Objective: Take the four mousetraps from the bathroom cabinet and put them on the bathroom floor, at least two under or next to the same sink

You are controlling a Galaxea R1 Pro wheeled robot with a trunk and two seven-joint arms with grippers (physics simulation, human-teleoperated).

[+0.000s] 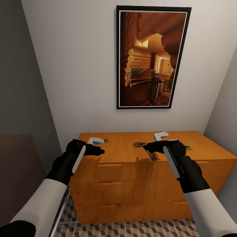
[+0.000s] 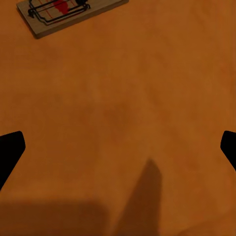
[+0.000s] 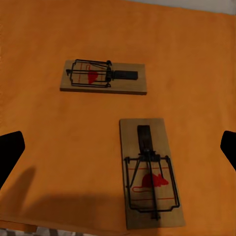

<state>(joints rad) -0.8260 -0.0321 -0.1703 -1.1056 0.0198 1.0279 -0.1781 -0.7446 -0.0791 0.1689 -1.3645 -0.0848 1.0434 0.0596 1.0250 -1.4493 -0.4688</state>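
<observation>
The robot faces an orange wooden dresser with drawer fronts, standing against a pale wall under a framed picture of a log-cabin interior. Four mousetraps lie flat on the dresser's top. The nearest mousetrap sits close to the front edge, just at 6 o'clock of the right pincer; in the right wrist view this trap lies lengthwise with its wire bar and red mouse mark showing. A second mousetrap lies just beyond it, toward 11 o'clock, near but not touching; in the right wrist view it lies crosswise to the first. A third mousetrap peeks out at 3 o'clock of the right wrist, partly hidden by the arm. The fourth mousetrap lies at the left end of the top, at 1 o'clock of the left pincer; the left wrist view shows it beyond the fingers, well clear of them. Both pincers hover over the dresser top with fingers spread wide, the dark fingertips at the picture's edges and nothing between them; the left fingertips stand likewise wide over bare orange wood. Cube-patterned floor tiles show at the dresser's foot.
</observation>
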